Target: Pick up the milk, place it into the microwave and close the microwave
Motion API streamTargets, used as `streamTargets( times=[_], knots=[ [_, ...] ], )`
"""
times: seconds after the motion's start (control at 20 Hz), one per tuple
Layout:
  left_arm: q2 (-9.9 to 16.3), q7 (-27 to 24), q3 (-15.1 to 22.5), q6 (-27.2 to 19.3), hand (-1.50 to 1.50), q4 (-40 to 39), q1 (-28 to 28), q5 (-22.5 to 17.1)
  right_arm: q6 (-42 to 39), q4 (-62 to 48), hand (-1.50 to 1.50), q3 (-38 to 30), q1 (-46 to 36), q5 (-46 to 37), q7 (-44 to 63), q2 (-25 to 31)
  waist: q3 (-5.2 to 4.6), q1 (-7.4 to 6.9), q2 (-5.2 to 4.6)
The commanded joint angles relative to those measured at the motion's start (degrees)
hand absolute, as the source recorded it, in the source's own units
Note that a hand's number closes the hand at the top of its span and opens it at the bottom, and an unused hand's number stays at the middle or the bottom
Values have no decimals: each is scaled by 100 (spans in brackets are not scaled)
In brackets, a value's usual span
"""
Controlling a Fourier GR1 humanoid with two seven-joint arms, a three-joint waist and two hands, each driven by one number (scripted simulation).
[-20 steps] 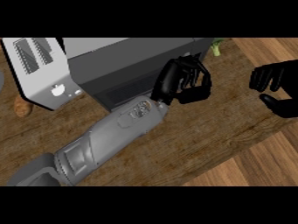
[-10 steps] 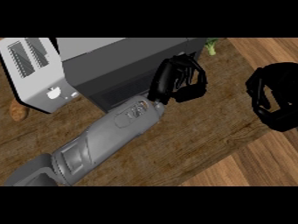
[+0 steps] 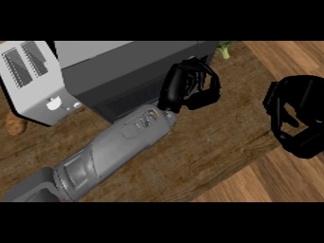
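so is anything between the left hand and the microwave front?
Nothing visible. The left hand, fingers curled, sits right against the front of the microwave, by its right end. No milk shows in this view. The right hand is off to the right over the counter.

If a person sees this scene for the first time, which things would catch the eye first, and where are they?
The long grey left forearm crosses the view from the lower left, its black left hand curled at the front corner of the dark microwave at top centre. The black right hand shows at the right edge over the wooden counter. A white toaster stands at the upper left.
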State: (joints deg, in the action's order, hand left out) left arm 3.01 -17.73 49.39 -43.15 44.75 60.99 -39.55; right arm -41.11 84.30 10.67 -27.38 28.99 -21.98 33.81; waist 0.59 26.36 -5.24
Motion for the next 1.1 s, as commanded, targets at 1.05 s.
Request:
streamTargets(
  times=[1.05],
  knots=[
    [-198,162,-1561,1100,150,-38,-652,-2229,-206,1261,150,898,1187,402,479,-57,-107,-639,-98]
  ],
)
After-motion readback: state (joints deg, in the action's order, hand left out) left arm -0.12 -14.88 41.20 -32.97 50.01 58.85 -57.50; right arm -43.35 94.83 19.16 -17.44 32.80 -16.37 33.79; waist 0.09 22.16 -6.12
